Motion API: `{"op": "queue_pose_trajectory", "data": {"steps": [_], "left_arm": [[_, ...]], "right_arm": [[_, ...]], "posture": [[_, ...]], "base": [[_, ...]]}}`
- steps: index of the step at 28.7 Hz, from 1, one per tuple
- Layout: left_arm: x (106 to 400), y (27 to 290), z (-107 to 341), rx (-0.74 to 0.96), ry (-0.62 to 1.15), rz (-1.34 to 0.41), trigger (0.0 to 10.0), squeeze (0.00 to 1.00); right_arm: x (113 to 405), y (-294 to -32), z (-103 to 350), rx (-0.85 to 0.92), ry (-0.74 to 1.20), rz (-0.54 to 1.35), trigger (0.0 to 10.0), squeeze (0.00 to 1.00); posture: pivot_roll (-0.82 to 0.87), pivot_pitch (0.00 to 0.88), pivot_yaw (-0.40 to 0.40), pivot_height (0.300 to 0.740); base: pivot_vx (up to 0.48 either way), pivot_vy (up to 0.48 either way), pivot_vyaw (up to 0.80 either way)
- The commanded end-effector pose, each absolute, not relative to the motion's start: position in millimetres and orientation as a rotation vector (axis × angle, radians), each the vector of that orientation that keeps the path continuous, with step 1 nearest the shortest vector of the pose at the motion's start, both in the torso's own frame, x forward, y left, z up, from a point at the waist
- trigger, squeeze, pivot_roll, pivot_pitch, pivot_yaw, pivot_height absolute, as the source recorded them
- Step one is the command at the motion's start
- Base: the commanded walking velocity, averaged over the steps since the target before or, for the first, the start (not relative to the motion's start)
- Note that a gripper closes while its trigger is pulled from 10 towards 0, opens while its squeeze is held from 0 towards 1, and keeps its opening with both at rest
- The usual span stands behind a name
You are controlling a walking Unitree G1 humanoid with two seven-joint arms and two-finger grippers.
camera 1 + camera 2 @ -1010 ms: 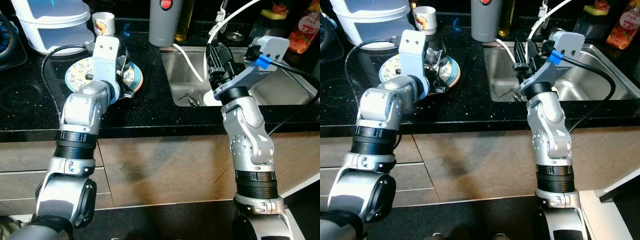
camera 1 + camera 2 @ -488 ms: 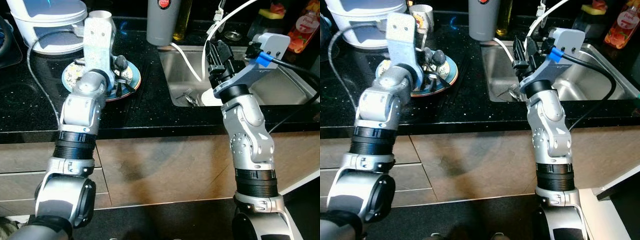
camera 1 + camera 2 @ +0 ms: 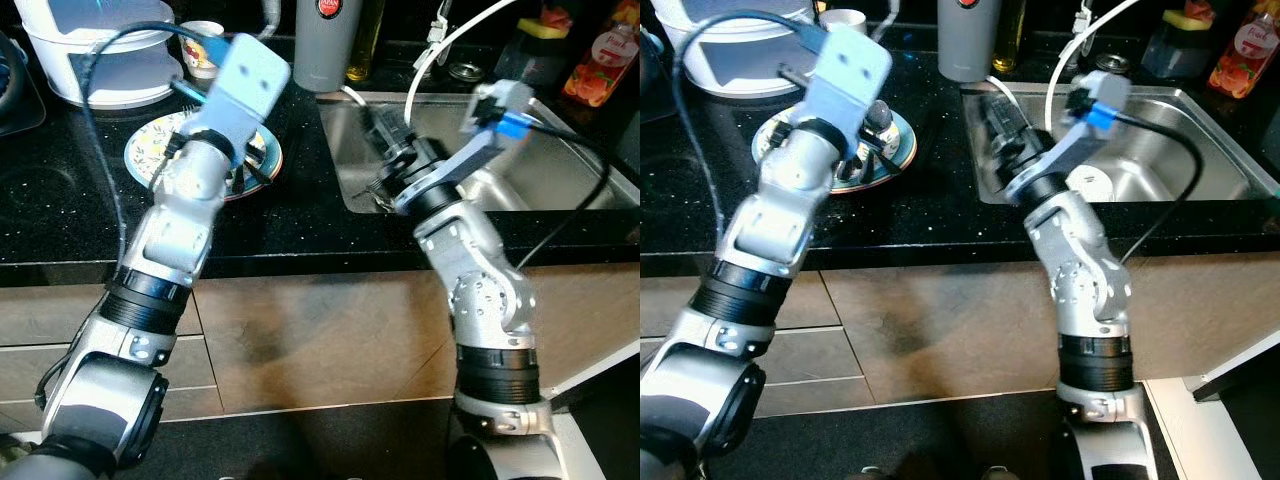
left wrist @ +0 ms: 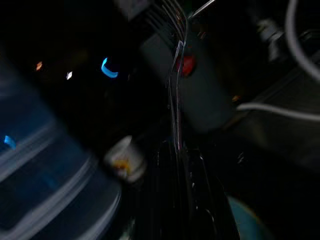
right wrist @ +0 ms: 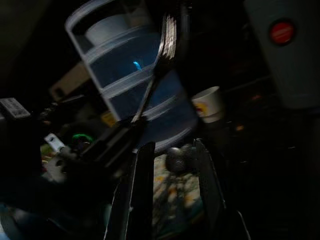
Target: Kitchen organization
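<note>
A fork (image 4: 176, 95) stands upright, pinched in the left hand (image 4: 182, 165) above the patterned plate (image 3: 150, 150) on the black tabletop (image 3: 60, 215). The right hand (image 5: 170, 165), fingers parted and holding nothing, hangs over the sink (image 3: 560, 170), facing the plate.

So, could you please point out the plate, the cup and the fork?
plate (image 3: 150, 150): left eye view, bare left rim.
cup (image 3: 845, 18): right eye view, white rim.
fork (image 4: 176, 95): left wrist view, its neck.
</note>
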State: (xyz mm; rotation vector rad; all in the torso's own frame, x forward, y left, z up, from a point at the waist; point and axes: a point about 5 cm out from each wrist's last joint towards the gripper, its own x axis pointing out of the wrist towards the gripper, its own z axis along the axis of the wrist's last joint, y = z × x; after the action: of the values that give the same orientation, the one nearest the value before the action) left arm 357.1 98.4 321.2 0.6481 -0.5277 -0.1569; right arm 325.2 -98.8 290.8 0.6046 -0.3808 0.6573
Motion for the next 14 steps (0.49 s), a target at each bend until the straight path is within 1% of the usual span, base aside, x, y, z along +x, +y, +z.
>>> {"op": "queue_pose_trajectory", "data": {"steps": [1,2,4,5,6,7,8,9,10,11,14], "left_arm": [[350,90,323,0.653,-0.571,-0.207,10.0,0.0],[346,82,323,0.638,-0.588,-0.256,10.0,0.0],[346,82,323,0.638,-0.588,-0.256,10.0,0.0],[339,71,319,0.624,-0.605,-0.331,10.0,0.0],[339,71,319,0.624,-0.605,-0.331,10.0,0.0],[331,59,315,0.612,-0.622,-0.402,10.0,0.0],[331,59,315,0.612,-0.622,-0.402,10.0,0.0],[324,49,309,0.605,-0.628,-0.464,10.0,0.0],[324,49,309,0.605,-0.628,-0.464,10.0,0.0],[316,37,301,0.599,-0.639,-0.541,10.0,0.0],[312,31,300,0.589,-0.645,-0.568,10.0,0.0]], "right_arm": [[321,-103,293,0.632,-0.398,0.673,10.0,0.0],[320,-103,294,0.654,-0.399,0.682,10.0,0.0],[320,-103,294,0.654,-0.399,0.682,10.0,0.0],[320,-106,295,0.694,-0.401,0.684,10.0,0.0],[320,-106,295,0.694,-0.401,0.684,10.0,0.0],[322,-111,296,0.744,-0.398,0.676,10.0,0.0],[322,-111,296,0.744,-0.398,0.676,10.0,0.0],[324,-117,298,0.797,-0.398,0.663,10.0,0.0],[324,-117,298,0.797,-0.398,0.663,10.0,0.0],[326,-125,300,0.853,-0.398,0.654,10.0,0.0],[327,-127,301,0.862,-0.4,0.651,10.0,0.0]], "posture": [[0.13,0.1,-0.073,0.74],[0.13,0.1,-0.073,0.74],[0.13,0.1,-0.073,0.74],[0.13,0.1,-0.073,0.74],[0.13,0.1,-0.073,0.74],[0.13,0.1,-0.076,0.74],[0.13,0.1,-0.076,0.74],[0.13,0.098,-0.077,0.74],[0.13,0.098,-0.077,0.74],[0.13,0.095,-0.08,0.74],[0.13,0.095,-0.08,0.74]], "base": [[0.0,0.0,0.0],[0.0,0.0,0.0],[0.0,0.0,0.0],[0.0,0.0,0.0],[0.0,0.0,0.0],[0.0,0.0,0.0],[0.0,0.0,0.0],[0.0,0.0,0.0],[0.0,0.0,0.0],[0.0,0.0,0.0],[0.0,0.0,0.0]]}}
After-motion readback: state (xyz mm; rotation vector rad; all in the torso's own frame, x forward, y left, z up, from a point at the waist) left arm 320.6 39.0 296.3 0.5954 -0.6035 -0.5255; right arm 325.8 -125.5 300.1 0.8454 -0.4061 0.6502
